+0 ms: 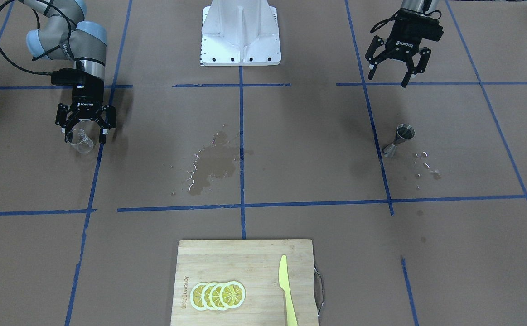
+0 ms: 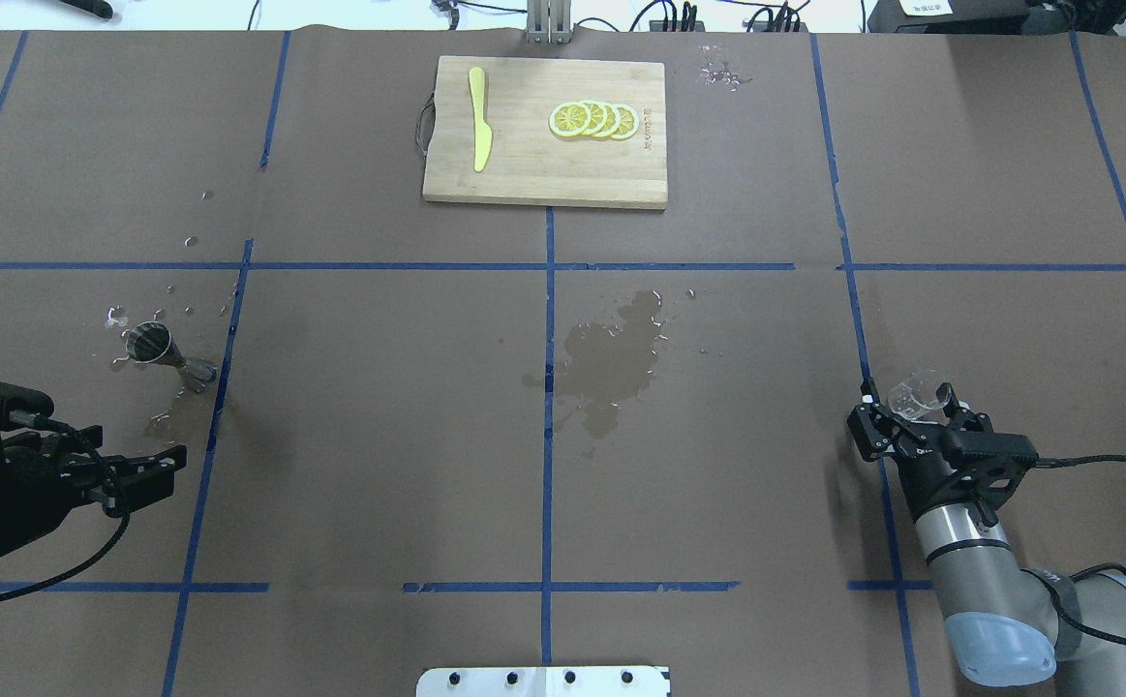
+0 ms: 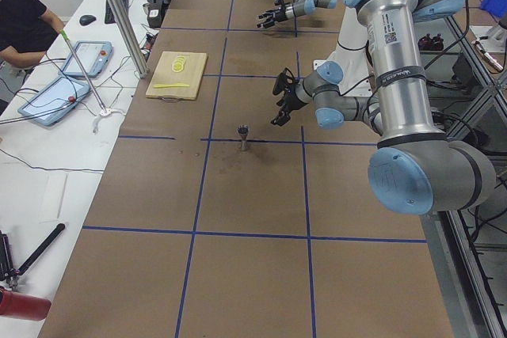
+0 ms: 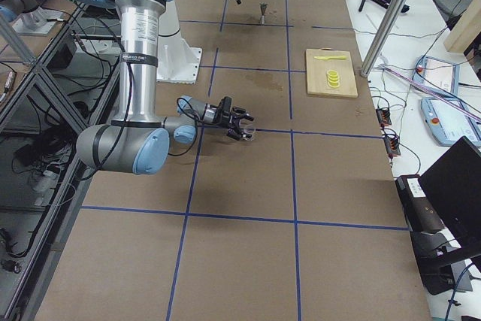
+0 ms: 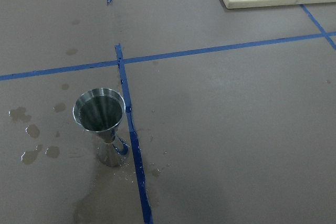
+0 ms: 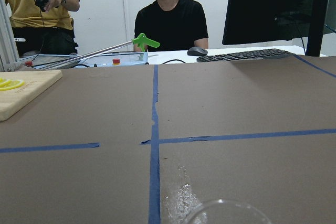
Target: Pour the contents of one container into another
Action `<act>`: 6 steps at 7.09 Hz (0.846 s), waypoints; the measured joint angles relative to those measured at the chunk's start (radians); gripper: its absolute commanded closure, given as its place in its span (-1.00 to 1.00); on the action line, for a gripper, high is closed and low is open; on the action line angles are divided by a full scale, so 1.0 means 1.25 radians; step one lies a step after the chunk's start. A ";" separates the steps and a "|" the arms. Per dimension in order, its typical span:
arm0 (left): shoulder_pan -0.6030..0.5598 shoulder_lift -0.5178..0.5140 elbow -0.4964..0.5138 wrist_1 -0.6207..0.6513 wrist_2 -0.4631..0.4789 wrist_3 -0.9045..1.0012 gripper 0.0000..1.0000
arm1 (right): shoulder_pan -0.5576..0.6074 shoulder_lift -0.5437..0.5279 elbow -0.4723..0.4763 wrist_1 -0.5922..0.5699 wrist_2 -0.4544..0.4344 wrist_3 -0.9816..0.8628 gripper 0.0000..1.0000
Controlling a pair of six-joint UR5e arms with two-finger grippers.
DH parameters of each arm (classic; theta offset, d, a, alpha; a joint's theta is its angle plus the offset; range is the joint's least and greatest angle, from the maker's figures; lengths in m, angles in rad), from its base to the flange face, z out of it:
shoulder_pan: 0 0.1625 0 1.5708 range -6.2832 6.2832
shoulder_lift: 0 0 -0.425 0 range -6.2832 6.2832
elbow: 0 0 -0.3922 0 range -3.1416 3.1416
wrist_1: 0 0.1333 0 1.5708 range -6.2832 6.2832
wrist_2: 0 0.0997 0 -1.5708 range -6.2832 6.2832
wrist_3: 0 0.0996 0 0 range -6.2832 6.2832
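The clear glass cup (image 1: 80, 140) stands on the table on the robot's right side, also seen from above (image 2: 915, 395). My right gripper (image 1: 85, 132) is low around it, fingers spread on either side, open. In the right wrist view only the cup's rim (image 6: 223, 211) shows at the bottom edge. The steel jigger (image 1: 399, 140) stands upright, wide cone up, on the robot's left side (image 2: 164, 350) (image 5: 104, 124). My left gripper (image 1: 392, 74) hangs open and empty, raised and back from the jigger towards the robot (image 2: 164, 472).
A wet puddle (image 2: 611, 358) darkens the table's middle and droplets (image 1: 424, 165) lie around the jigger. A wooden cutting board (image 2: 524, 179) with lemon slices (image 2: 593, 119) and a yellow knife (image 2: 479, 131) sits at the far edge. One person sits and another stands beyond the table (image 6: 170, 17).
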 measured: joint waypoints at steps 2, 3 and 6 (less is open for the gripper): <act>-0.002 0.000 -0.004 0.000 0.000 0.000 -1.00 | -0.002 -0.002 0.000 0.002 0.001 -0.001 -1.00; -0.002 0.000 -0.006 0.000 -0.001 0.000 -1.00 | -0.006 -0.006 0.002 0.003 0.001 -0.002 -1.00; -0.001 -0.001 -0.007 0.000 -0.001 -0.002 -1.00 | -0.038 -0.030 0.014 0.003 -0.008 -0.006 -1.00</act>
